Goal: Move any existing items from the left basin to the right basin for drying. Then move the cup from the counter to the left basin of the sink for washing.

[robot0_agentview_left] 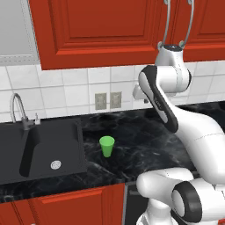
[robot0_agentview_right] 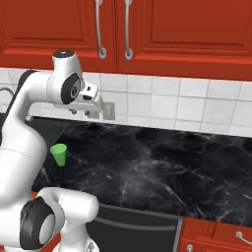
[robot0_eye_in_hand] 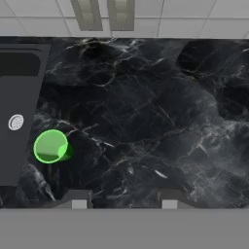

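The tool hangs high above the counter with nothing between its fingertips; the two tips stand apart at a middling gap, neither wide nor pinched. In the right base view the tool sits in front of the tiled wall, close to the wall outlets.

From the hand view, the green cup stands upright on the counter at about ten o'clock from the tips, well apart from them, open mouth up. Just beside it at nine o'clock lies the sink, with a round silver drain in the near basin.

In the left base view the cup stands just at three o'clock of the sink's rim, and the chrome faucet rises at the sink's back edge.
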